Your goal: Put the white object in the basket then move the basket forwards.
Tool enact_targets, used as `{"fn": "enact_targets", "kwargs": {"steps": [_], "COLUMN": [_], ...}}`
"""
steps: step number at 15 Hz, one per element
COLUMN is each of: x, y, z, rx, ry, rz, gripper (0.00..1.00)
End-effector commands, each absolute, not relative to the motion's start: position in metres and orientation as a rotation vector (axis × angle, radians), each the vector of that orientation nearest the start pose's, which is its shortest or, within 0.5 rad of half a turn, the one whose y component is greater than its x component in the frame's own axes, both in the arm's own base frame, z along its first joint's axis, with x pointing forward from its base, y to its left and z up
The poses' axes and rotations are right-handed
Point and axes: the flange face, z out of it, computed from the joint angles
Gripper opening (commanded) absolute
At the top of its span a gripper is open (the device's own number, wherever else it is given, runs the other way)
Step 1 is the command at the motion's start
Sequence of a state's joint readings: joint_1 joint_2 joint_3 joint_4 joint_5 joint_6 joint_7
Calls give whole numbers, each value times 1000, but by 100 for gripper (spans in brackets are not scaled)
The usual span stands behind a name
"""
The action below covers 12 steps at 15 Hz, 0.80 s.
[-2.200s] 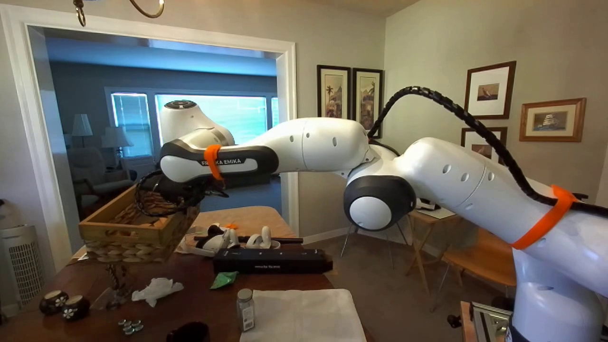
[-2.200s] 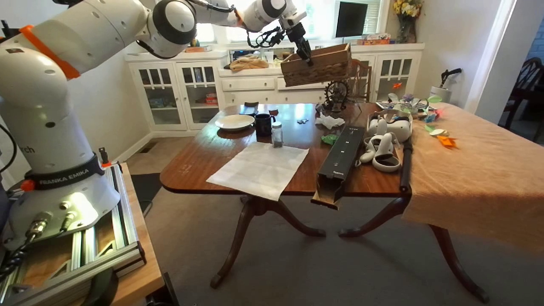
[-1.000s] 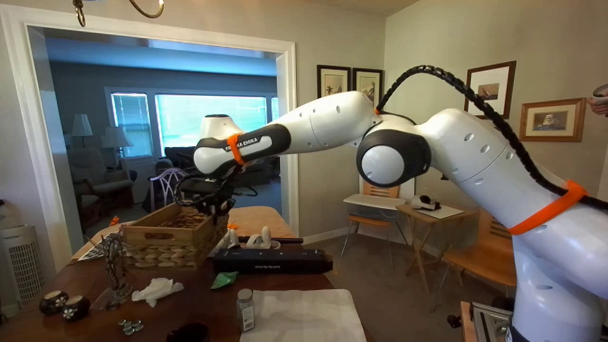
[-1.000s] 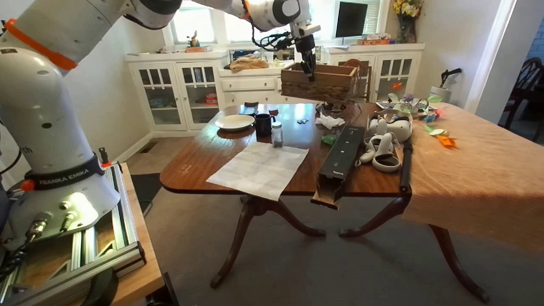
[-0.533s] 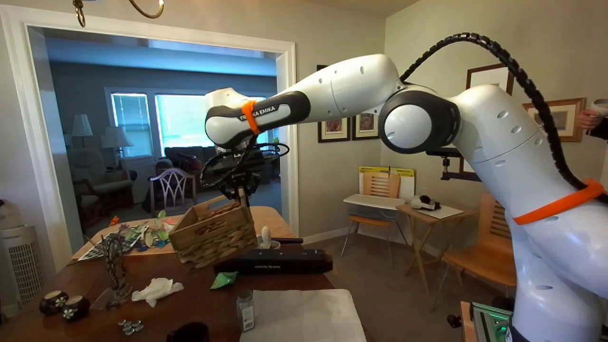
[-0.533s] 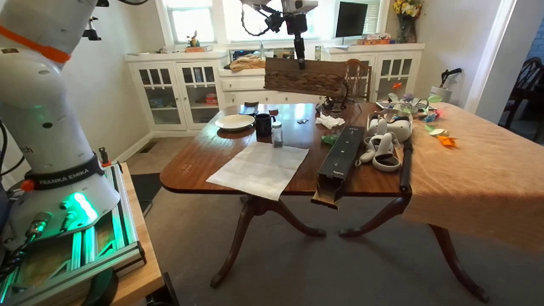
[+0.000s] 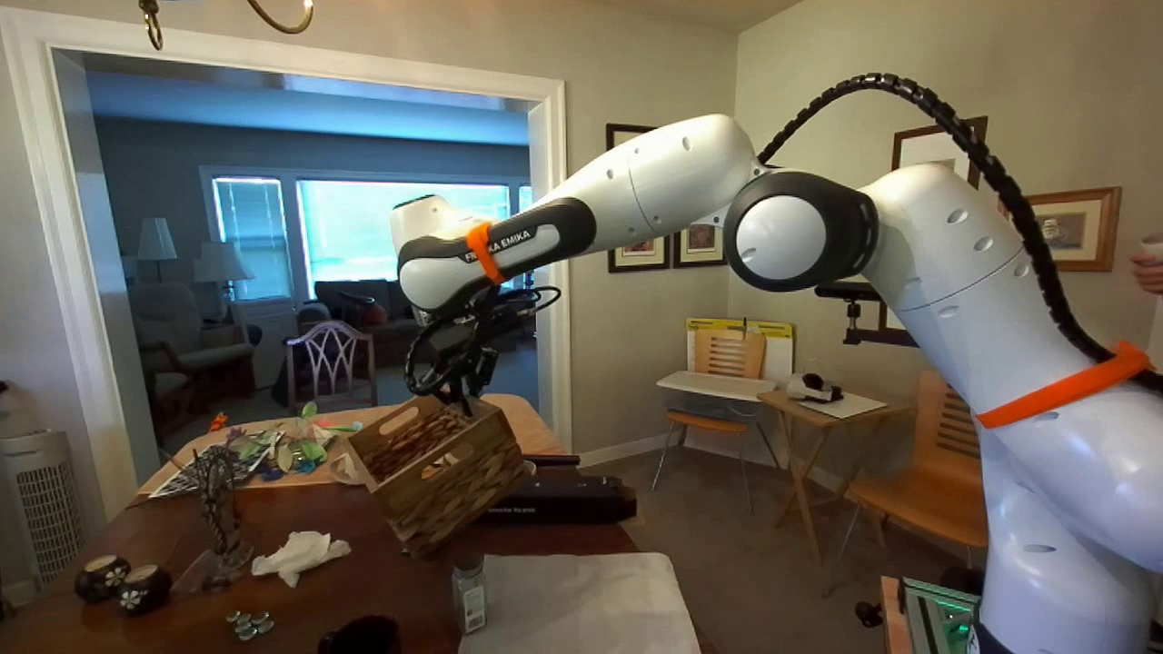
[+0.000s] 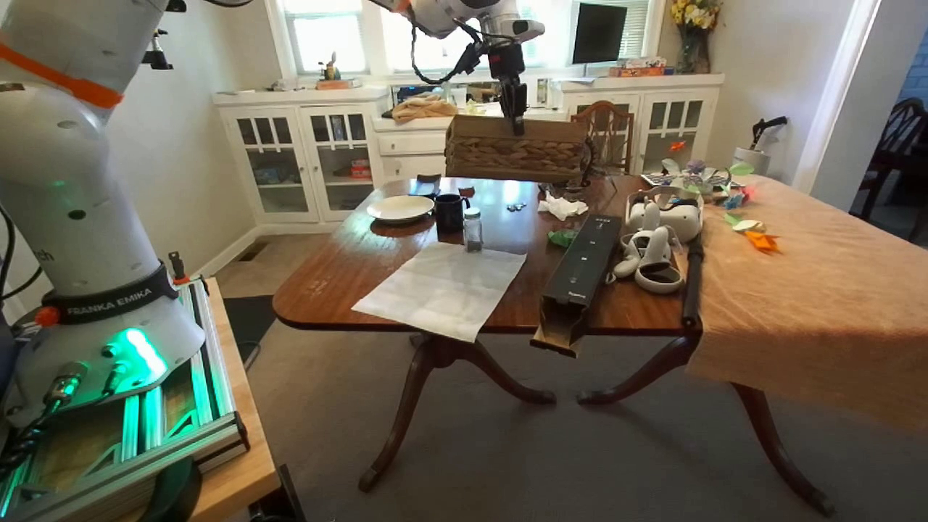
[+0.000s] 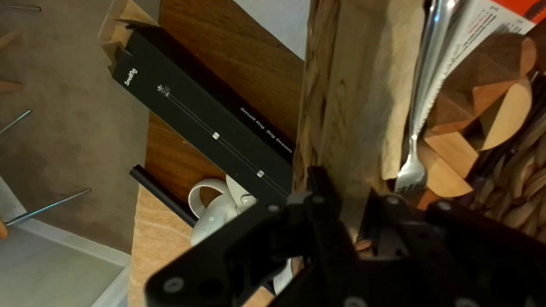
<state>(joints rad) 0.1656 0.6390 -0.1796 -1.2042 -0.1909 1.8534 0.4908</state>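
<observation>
Lowered since earlier, the wicker basket (image 7: 454,502) hangs tilted, fingers (image 9: 322,184) pinched closed on its rim; fork (image 9: 412,171) and wooden blocks (image 9: 453,153) inside near them, SmallRig box (image 9: 204,121) below.

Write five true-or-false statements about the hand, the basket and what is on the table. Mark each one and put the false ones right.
1. The hand grips one side of the basket. True.
2. The basket is level. False: it is tilted, as an exterior view shows.
3. A fork lies in the basket. True.
4. One end of the long black box juts past the edge of the table. True.
5. A white mug stands on the table. False: the black mug stands there.
</observation>
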Motion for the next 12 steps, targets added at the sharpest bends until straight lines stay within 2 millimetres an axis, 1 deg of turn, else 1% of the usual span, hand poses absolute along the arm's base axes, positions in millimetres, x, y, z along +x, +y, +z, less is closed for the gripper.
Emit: {"fn": "enact_targets", "kwargs": {"steps": [1,3,4,5,6,8,10,12], "x": [736,736,736,737,739,740,744,744], "y": [9,10,10,5,-4,-21,-41,-63], "z": [414,412,412,418,424,435,449,461], "rx": [-3343,-3343,-3343,-3369,-3397,-3416,-3395,-3349], "ry": [708,706,706,626,530,415,351,305], "rz": [-145,-142,-142,-205,-239,-311,-405,-452], "gripper": [16,16,4,4,4,4,4,4]}}
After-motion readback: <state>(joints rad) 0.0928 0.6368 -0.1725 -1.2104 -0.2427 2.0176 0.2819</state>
